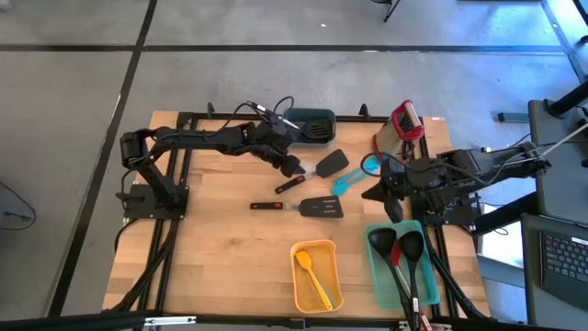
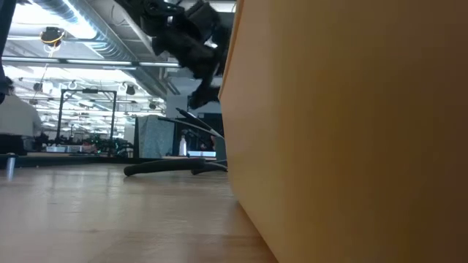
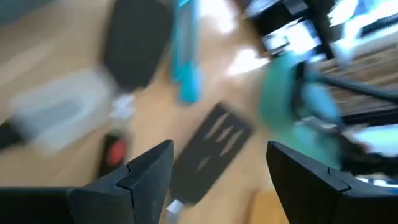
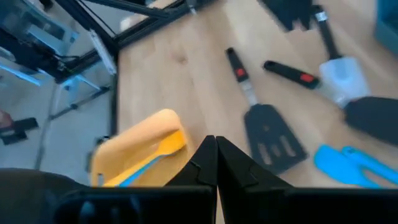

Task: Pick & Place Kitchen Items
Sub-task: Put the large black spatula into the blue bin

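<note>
Left gripper (image 1: 292, 166) jaws spread wide, empty, above table (image 1: 220, 239) centre, slotted black turner (image 1: 322, 207) lying at its 5 o'clock, teal spatula (image 1: 344, 178) at 3 o'clock, right gripper (image 1: 377, 192) pinched shut, empty, yellow bin (image 1: 317, 276) at its 7 o'clock

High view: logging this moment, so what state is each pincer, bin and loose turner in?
Left pincer: open, empty, above the table.
Right pincer: shut, empty.
Yellow bin: holds one yellow spatula.
Teal bin: holds black ladles.
Slotted black turner: flat on the table.
</note>
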